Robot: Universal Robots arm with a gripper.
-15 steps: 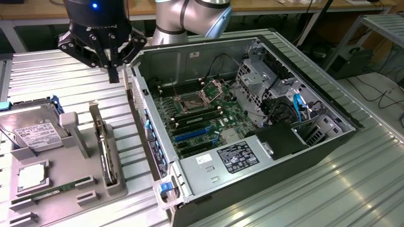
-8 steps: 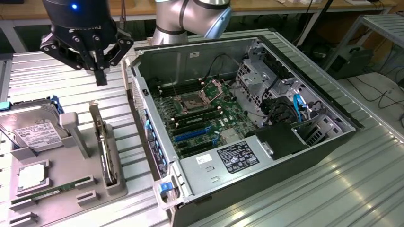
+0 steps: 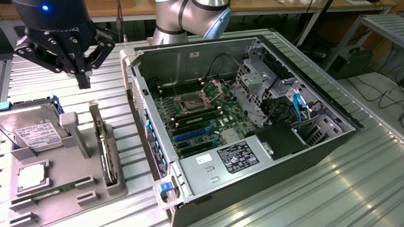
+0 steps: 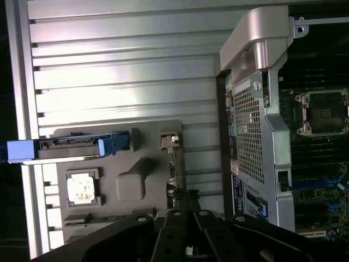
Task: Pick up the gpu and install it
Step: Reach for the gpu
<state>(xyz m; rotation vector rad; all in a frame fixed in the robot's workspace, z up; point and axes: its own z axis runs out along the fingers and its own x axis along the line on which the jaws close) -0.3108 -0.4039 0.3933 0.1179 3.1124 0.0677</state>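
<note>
Hangs with gripper [image 3: 83, 84] clenched on nothing, near the gpu [image 3: 104, 146] standing on edge in grey holder [image 3: 115, 187]; probably light, stiff, fragile, best pinched at bare top edge

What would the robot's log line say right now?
gripper: shut, empty, above holder | gpu: upright in holder, untouched | case: open, gpu not installed
</note>
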